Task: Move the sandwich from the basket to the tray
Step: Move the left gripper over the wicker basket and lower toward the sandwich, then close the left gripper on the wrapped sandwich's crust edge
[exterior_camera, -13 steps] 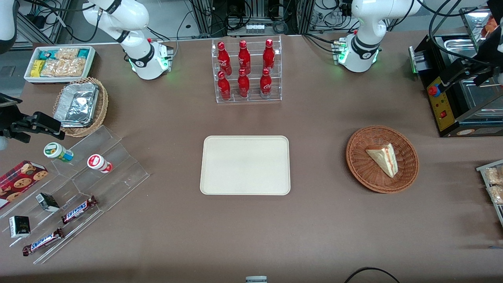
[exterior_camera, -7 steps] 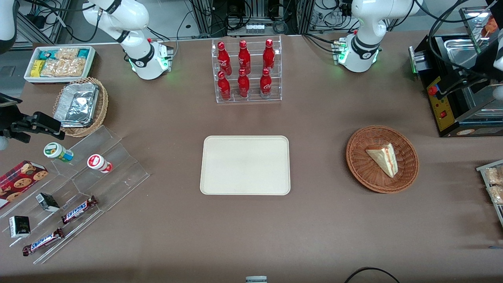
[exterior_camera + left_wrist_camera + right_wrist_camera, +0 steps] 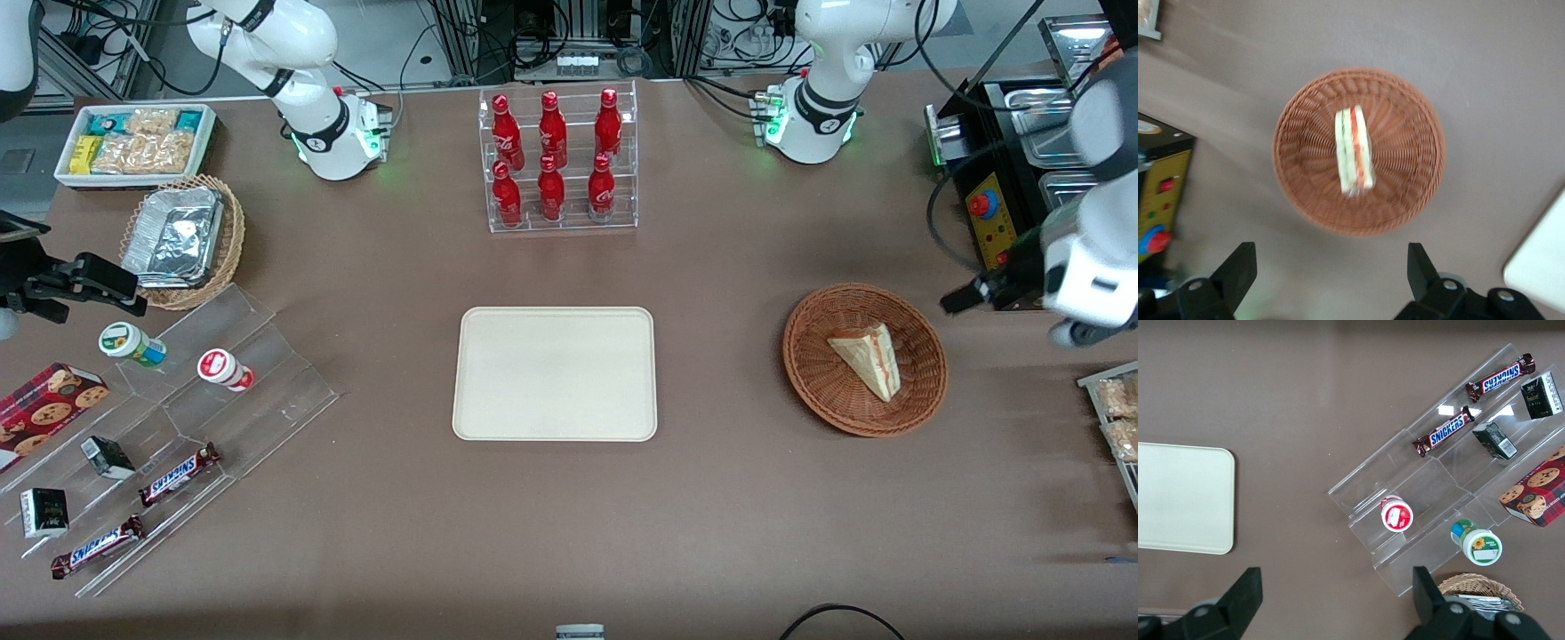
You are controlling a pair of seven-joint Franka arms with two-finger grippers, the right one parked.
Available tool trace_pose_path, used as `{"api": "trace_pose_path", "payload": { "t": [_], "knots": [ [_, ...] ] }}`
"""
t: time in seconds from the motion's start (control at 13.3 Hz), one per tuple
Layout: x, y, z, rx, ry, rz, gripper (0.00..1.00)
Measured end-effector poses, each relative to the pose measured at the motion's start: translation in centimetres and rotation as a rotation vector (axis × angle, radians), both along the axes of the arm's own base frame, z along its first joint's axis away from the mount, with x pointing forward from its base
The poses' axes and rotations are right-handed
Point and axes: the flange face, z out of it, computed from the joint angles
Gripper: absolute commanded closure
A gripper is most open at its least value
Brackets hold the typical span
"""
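The sandwich (image 3: 864,358), a pale wedge with red and green filling, lies in the reddish-brown woven basket (image 3: 818,373) toward the working arm's end of the table. The cream tray (image 3: 555,373) lies flat and bare at the table's middle. My left gripper (image 3: 978,289) hangs above the table beside the basket, between it and the black machine. In the left wrist view the gripper (image 3: 1330,270) is open and empty, with the sandwich (image 3: 1354,152) and basket (image 3: 1305,167) ahead of its fingertips and a tray corner (image 3: 1541,267) showing. The tray also shows in the right wrist view (image 3: 1181,497).
A black machine (image 3: 1005,222) stands close to the gripper. A snack tray (image 3: 1116,418) sits at the table edge near the basket. A rack of red bottles (image 3: 558,160) stands farther back. A clear snack stand (image 3: 178,427), a foil-filled tan basket (image 3: 182,240) and a white bin (image 3: 133,142) are at the parked arm's end.
My left arm has swung down from over the black machine toward the basket; the gripper now sits beside the basket. The sandwich, basket and tray have not moved.
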Motion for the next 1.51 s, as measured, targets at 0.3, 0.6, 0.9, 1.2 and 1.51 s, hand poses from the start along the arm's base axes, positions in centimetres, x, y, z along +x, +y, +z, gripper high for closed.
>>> {"api": "trace_pose_path", "payload": {
  "t": [0.3,0.6,0.9,1.2,1.51],
  "knots": [
    [-0.4,0.2,-8.5,0.010,-0.025,0.115,0.00],
    [-1.7,0.0,-15.1,0.011,-0.074,0.176,0.00],
    [-3.2,-0.3,-19.3,0.011,-0.089,0.222,0.00],
    [-3.5,-1.5,-20.7,0.008,-0.108,0.228,0.00],
    [-4.4,-2.2,-23.0,0.036,-0.100,0.185,0.00]
  ]
}}
